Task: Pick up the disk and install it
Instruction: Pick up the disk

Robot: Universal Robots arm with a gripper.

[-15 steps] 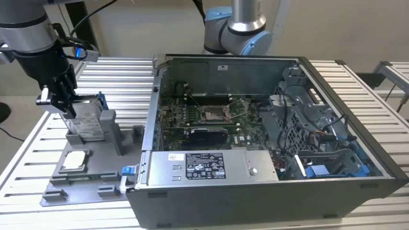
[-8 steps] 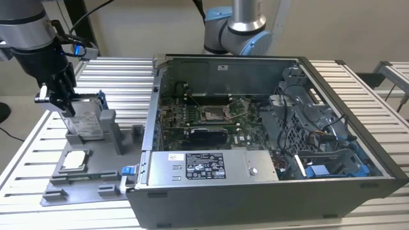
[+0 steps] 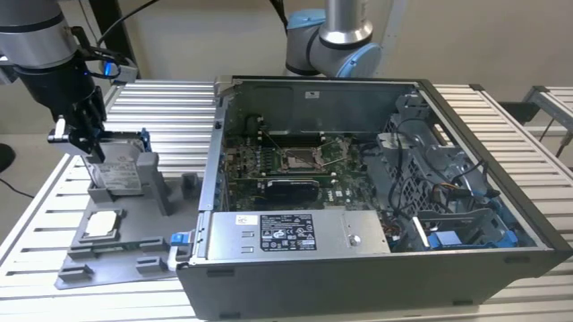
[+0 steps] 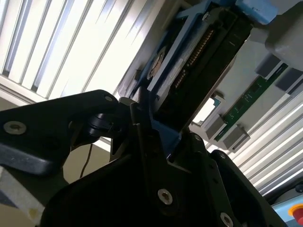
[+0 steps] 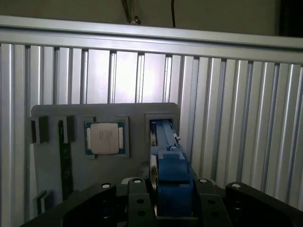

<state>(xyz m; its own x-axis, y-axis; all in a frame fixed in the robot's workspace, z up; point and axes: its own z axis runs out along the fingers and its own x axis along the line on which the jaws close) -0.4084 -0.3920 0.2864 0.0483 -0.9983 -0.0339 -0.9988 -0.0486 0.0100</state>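
Observation:
The disk [image 3: 123, 171], silver-grey in a blue carrier, stands on edge in the slot of a grey stand [image 3: 154, 176] at the exterior view's left, outside the computer case. My gripper [image 3: 92, 153] reaches down from above and is shut on the disk's upper edge. In the first wrist view the blue carrier of the disk [image 5: 169, 163] sits tight between the two black fingers of the gripper [image 5: 173, 191]. The second wrist view shows the disk [image 4: 201, 59] edge-on, its connector row facing me, with the gripper [image 4: 158, 137] clamped on the carrier's end.
The open computer case [image 3: 313, 94] lies to the exterior view's right, with a labelled grey box [image 3: 296, 231] at its front and a blue-tabbed bay [image 3: 447, 238] at its right. A small square chip [image 3: 101, 223] [image 5: 105, 138] rests on the grey fixture plate [image 3: 125, 258]. Another arm [image 3: 339, 40] stands behind.

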